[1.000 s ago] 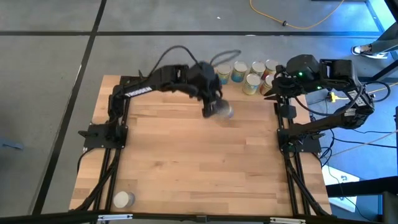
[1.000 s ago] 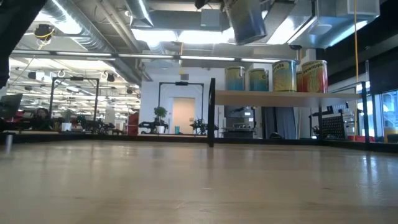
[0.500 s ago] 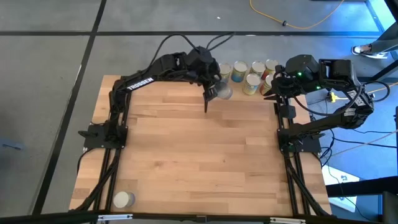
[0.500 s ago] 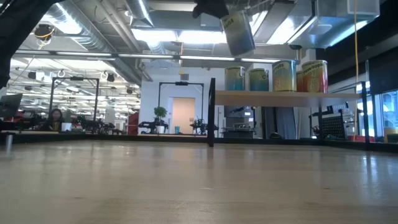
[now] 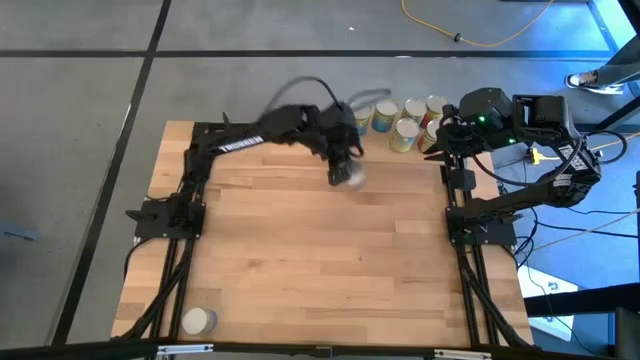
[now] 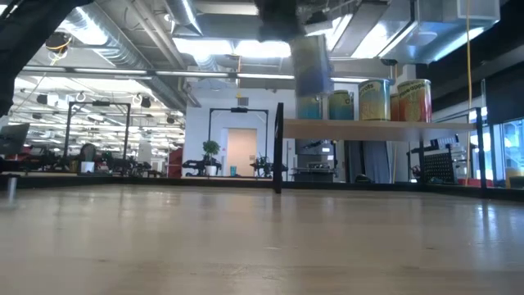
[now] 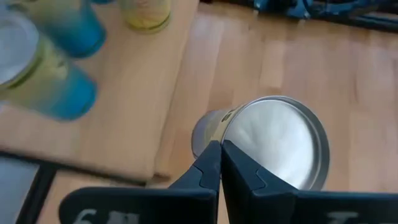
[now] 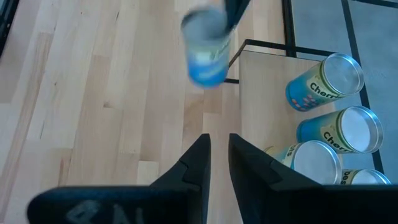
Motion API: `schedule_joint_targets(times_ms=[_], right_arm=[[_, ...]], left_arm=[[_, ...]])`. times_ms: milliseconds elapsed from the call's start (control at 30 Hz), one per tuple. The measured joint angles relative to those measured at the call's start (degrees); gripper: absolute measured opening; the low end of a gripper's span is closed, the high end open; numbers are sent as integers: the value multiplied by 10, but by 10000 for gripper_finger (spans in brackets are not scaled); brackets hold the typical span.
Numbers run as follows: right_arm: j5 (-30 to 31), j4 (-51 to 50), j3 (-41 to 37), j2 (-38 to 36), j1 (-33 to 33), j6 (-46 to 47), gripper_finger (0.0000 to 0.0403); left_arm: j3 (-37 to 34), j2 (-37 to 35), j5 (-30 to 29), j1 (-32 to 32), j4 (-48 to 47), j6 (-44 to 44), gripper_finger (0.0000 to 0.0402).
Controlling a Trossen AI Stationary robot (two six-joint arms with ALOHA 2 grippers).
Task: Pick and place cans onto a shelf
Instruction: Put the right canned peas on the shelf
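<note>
Lying alone at the table's (image 5: 300, 250) near-left corner is one can (image 5: 198, 320), on the bare wood, well apart from everything else. The left gripper (image 5: 345, 165) is hanging over the far middle of the table, fingers closed on a second can (image 5: 349, 174), which is blurred in the high view. In the low view that held can (image 6: 311, 65) is sitting up in the air, upright or nearly so, in front of the shelf's left end and above board level. The left wrist view is showing the dark fingers (image 7: 214, 171) pinching the held can (image 7: 277, 140) at its rim, silvery top facing the camera, with the shelf edge (image 7: 140, 93) just beside it.

The shelf (image 5: 405, 135) is standing at the far right of the table, carrying the rest of the cans. The low view is showing five on the board: two blue-green ones (image 6: 340, 105), a yellowish one (image 6: 373, 100), an orange one (image 6: 413, 100), a red one partly hidden. The high view is showing at least five silvery tops (image 5: 410, 108) clustered there; exact count cannot be told, as the right arm is covering part. Total in sight: one loose, one held, five or so shelved.

The right gripper (image 8: 214, 152) is waiting over the shelf's right end, its fingers slightly apart and holding nothing, cans (image 8: 339, 130) beside it.
</note>
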Motion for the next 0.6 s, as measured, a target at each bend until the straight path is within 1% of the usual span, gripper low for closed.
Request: schedule_joint_targets(times_ms=[100, 167, 233, 333, 600], right_arm=[[0, 0, 0, 0, 0, 0, 60], [0, 0, 0, 0, 0, 0, 60], [-1, 0, 0, 0, 0, 0, 60], [-1, 0, 0, 0, 0, 0, 60], [0, 0, 0, 0, 0, 0, 60]], left_arm=[[-14, 23, 12, -21, -8, -1, 0], [-14, 42, 16, -38, 16, 5, 0], [-14, 63, 36, -52, 9, 10, 0], [-14, 96, 63, -68, 24, 18, 0], [-13, 151, 73, -99, 24, 40, 0]])
